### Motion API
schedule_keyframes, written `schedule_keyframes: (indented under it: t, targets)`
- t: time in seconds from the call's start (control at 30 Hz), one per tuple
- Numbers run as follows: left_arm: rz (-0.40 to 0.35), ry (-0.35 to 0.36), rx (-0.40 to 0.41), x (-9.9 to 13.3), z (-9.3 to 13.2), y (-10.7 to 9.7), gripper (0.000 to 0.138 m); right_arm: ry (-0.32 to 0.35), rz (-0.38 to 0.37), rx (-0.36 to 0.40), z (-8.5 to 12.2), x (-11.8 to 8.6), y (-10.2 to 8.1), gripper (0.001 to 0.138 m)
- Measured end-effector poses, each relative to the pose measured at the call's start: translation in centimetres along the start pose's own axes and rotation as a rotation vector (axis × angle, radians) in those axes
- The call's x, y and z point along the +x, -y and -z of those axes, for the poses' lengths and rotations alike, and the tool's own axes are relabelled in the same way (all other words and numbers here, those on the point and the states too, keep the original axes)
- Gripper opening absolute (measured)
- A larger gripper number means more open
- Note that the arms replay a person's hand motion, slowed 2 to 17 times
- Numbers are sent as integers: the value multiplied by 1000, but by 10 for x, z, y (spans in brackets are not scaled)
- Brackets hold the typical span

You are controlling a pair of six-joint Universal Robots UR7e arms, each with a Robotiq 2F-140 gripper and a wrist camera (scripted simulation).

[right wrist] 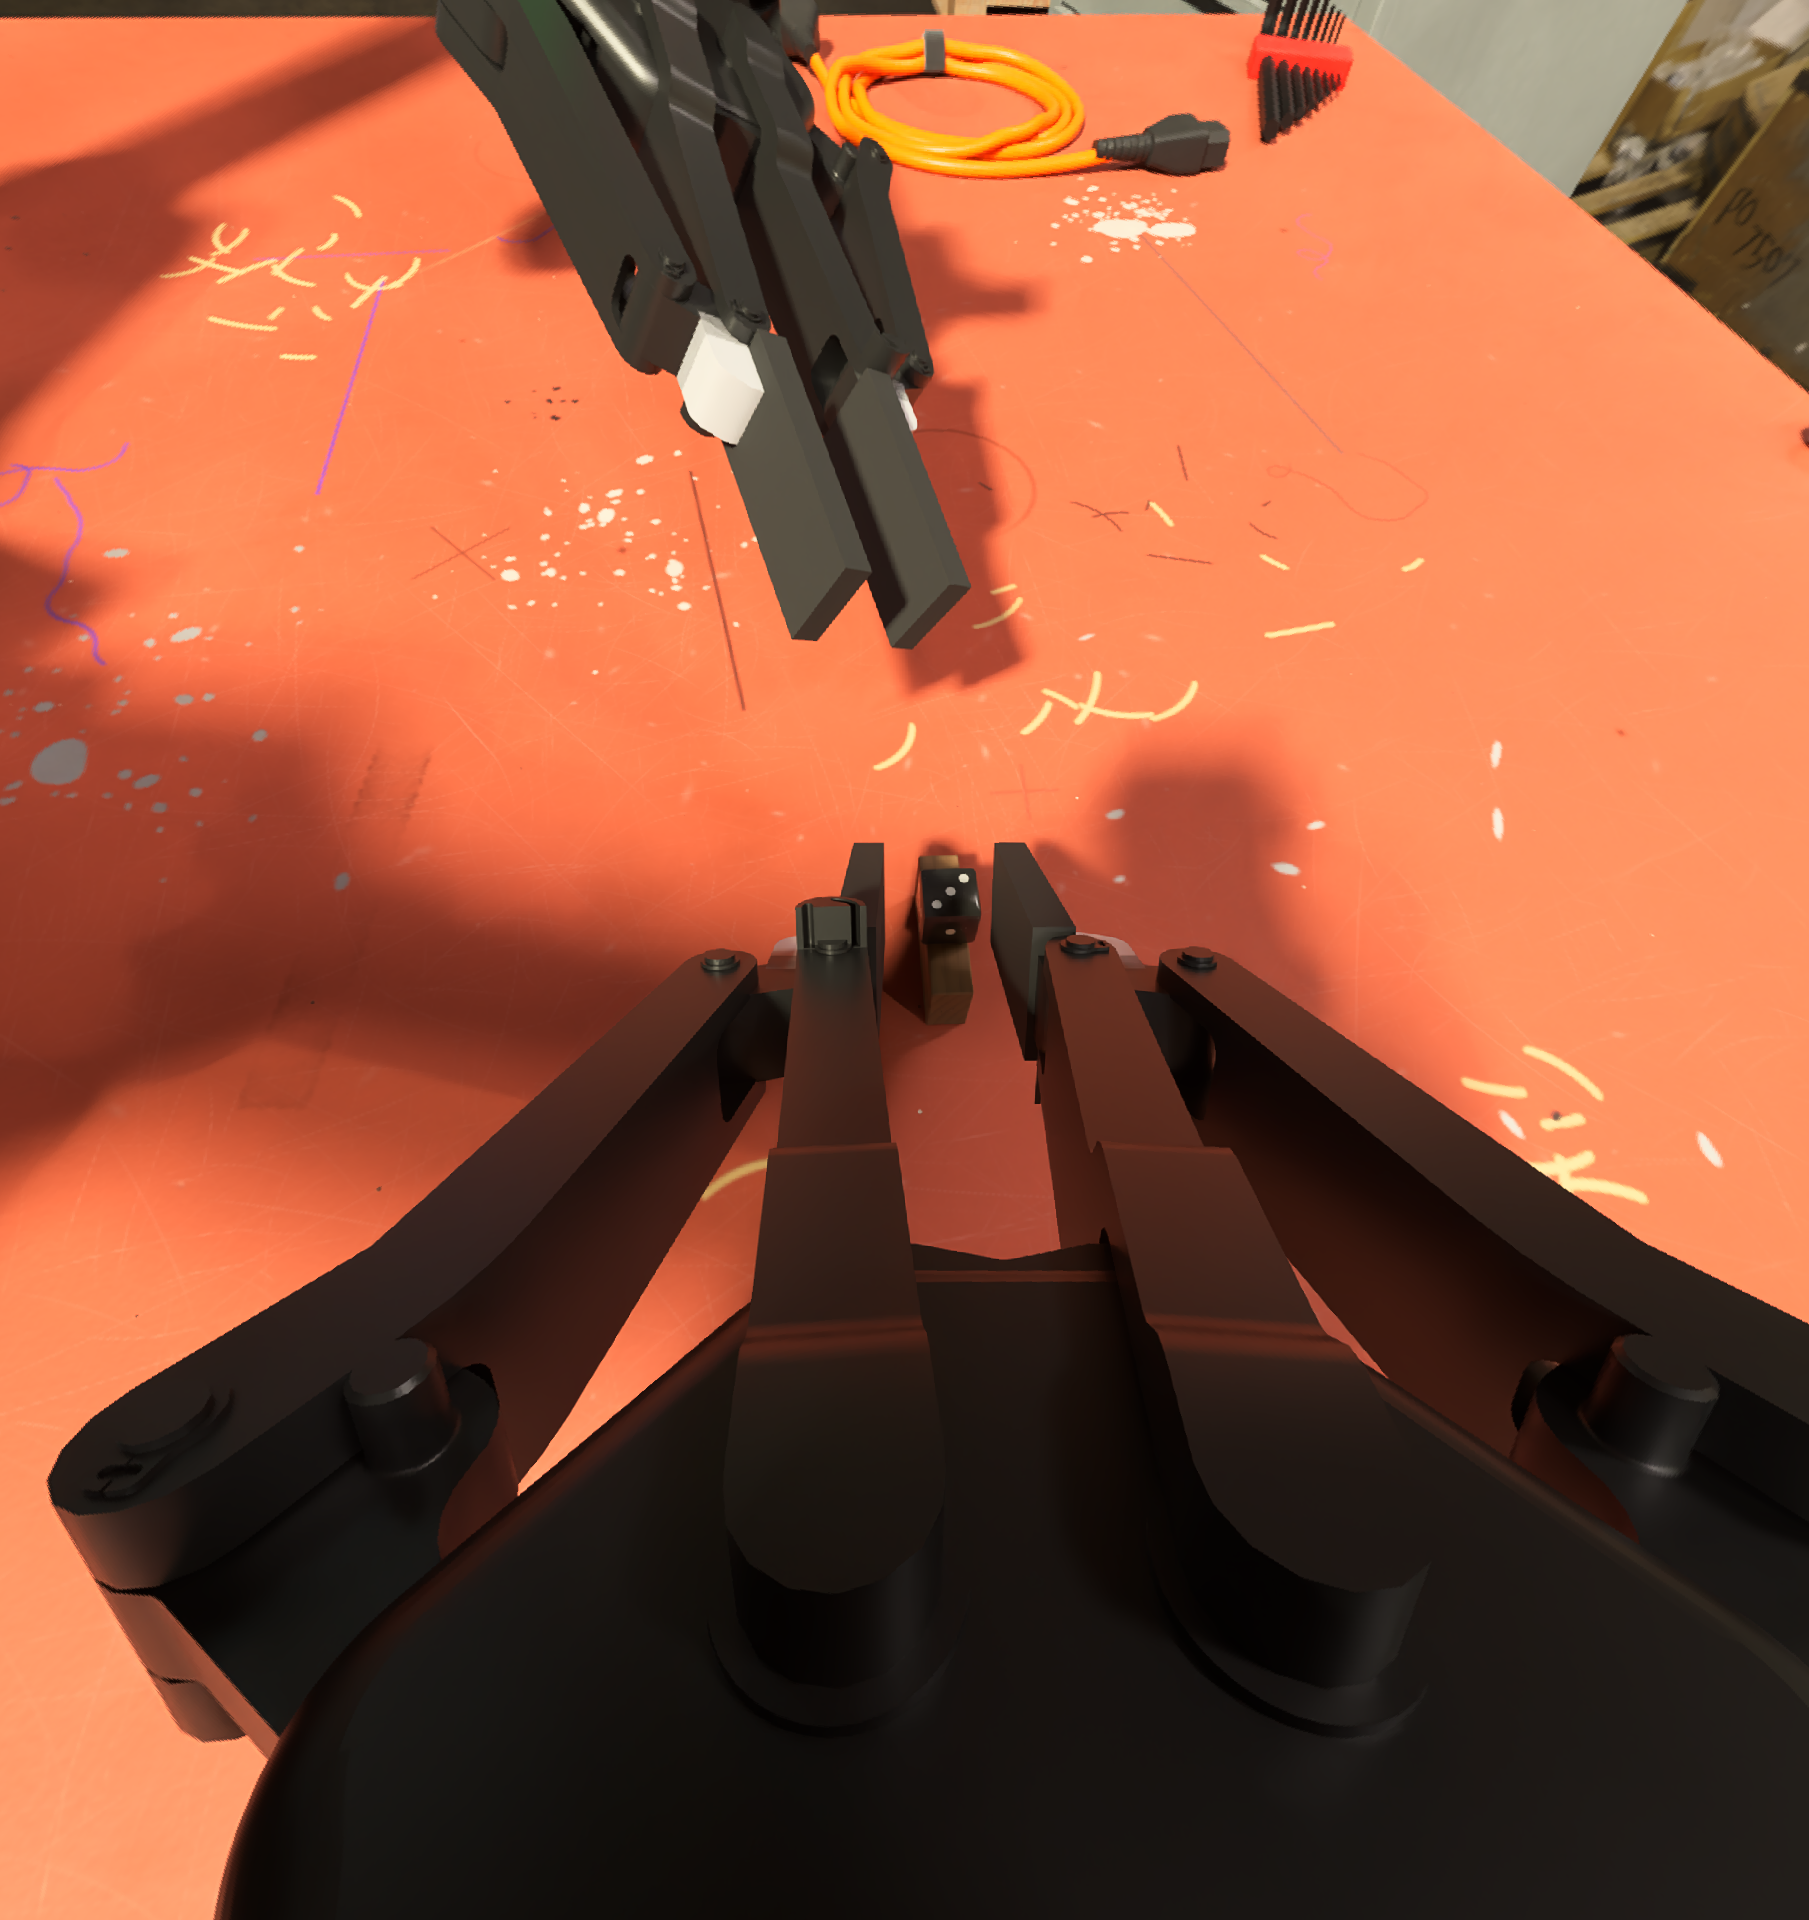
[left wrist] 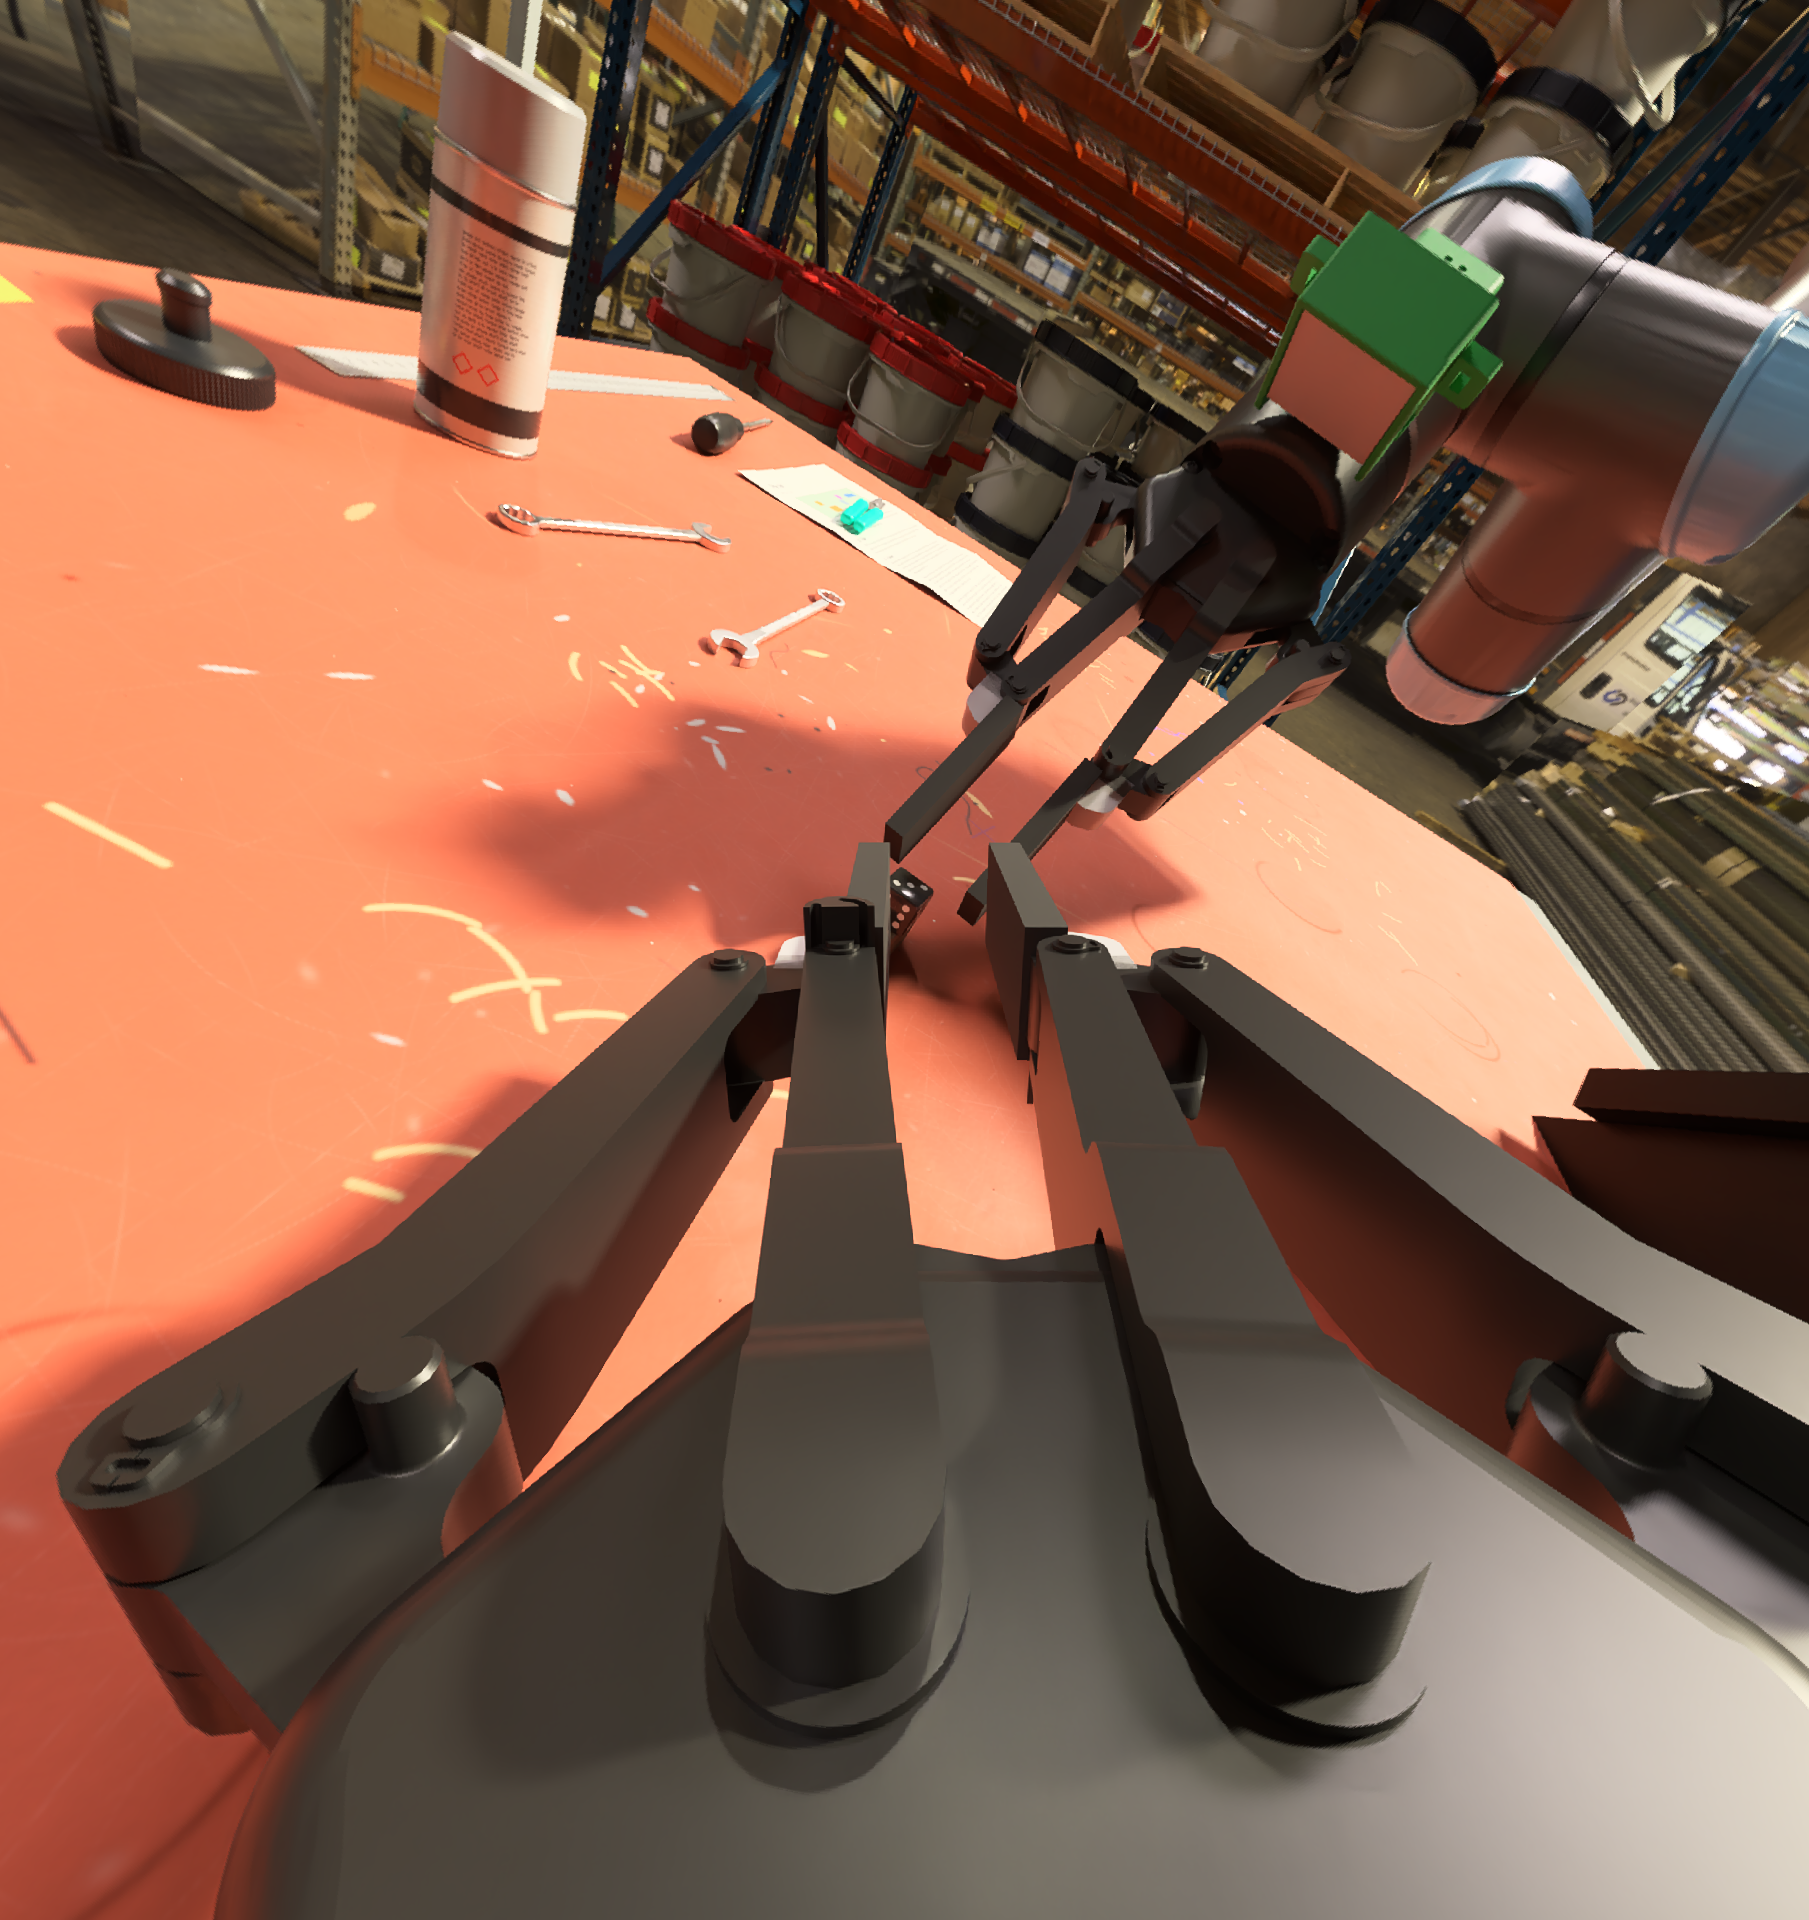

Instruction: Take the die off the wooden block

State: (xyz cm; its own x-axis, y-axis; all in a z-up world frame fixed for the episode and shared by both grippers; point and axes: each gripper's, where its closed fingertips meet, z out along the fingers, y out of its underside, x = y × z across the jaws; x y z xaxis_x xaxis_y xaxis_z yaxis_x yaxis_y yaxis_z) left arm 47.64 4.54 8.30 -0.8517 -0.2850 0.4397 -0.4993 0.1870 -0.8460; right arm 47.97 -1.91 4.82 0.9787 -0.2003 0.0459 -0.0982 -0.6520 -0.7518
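A black die with white pips sits on top of a small wooden block on the orange table. My right gripper is open, with one finger on each side of the die and a small gap on both sides. The die also shows in the left wrist view, between the right gripper's fingertips. My left gripper is open and empty. It hovers above the table a short way beyond the die, pointing toward it, and shows in the right wrist view.
A tall white can, a black knob, two wrenches and a paper sheet lie farther off. A dark brown object is at the right. An orange cable and a red bit holder lie at the far edge.
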Motion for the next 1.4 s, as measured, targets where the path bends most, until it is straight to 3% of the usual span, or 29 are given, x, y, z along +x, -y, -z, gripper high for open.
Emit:
schedule_keyframes:
  t: [0.2, 0.57, 0.77, 1.03, 1.4]
  targets:
    - [50, -17, -12, -2, 1, -8, 25, 30, 16, -17, -9, 2, 3, 28]
    - [66, -53, -9, -2, 3, -9, 25, 62, 29, -75, -17, 4, -2, 27]
    - [82, -81, -19, 1, 1, -12, 25, 71, 19, -62, -19, 3, -2, 16]
    - [74, -111, -9, 5, 1, -12, 25, 102, -21, -33, -18, 1, 1, 16]
    - [161, -313, 138, 24, 14, 10, 25, 184, -114, 85, -6, -7, 21, 16]
